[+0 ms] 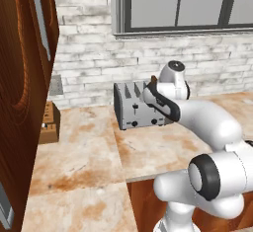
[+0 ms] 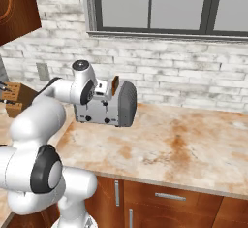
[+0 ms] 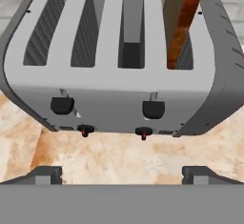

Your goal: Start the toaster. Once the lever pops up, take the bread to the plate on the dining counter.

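The grey four-slot toaster (image 3: 119,82) stands on the kitchen counter against the brick wall, also seen in the base views (image 1: 132,108) (image 2: 116,106). A brown slice of bread (image 3: 181,20) stands upright in its rightmost slot and sticks out above the top (image 2: 115,85). Two dark levers, left (image 3: 62,105) and right (image 3: 153,108), sit at about the same height on the front, with small knobs below. My gripper (image 3: 124,175) is open, just in front of and slightly above the toaster's front face, with nothing between its fingertips (image 3: 45,174). The plate and the dining counter are out of view.
A wooden knife block (image 1: 49,122) (image 2: 14,98) stands left of the toaster by a wall outlet (image 1: 56,84). A tall wooden cabinet (image 1: 22,102) closes off the left side. The marble counter (image 2: 184,144) runs on to the right under the window.
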Controlling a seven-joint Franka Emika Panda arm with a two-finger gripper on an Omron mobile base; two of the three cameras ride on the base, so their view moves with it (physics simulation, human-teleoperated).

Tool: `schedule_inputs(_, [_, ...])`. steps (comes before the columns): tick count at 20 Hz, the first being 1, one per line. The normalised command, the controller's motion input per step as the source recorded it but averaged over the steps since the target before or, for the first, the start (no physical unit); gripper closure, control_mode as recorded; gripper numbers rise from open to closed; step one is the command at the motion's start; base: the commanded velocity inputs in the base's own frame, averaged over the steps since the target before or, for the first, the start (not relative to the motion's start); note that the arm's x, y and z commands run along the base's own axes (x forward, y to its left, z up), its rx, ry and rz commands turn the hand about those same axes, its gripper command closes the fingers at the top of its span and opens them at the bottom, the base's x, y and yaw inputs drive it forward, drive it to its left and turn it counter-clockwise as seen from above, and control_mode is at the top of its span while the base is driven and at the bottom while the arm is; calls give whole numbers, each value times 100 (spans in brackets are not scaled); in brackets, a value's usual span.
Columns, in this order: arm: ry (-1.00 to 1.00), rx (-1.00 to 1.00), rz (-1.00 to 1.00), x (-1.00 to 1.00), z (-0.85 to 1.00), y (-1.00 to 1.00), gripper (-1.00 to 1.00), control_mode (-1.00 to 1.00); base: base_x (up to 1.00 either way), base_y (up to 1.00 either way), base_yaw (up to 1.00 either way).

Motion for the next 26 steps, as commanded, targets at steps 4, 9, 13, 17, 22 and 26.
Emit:
schedule_inputs(4, [0,0,0,20,-25,0,-100,-100,0,0,0])
schedule_inputs(9, [0,0,0,20,-22,0,-100,-100,0,0,0])
schedule_inputs(13, [0,0,0,14,-13,0,-100,-100,0,0,0])
schedule_inputs(17, [0,0,0,6,-5,1,-100,-100,0,0,0])
schedule_inputs(22, [0,0,0,1,-4,8,-100,-100,0,0,0])
schedule_inputs(26, [0,0,0,3,-7,8,-100,-100,0,0,0])
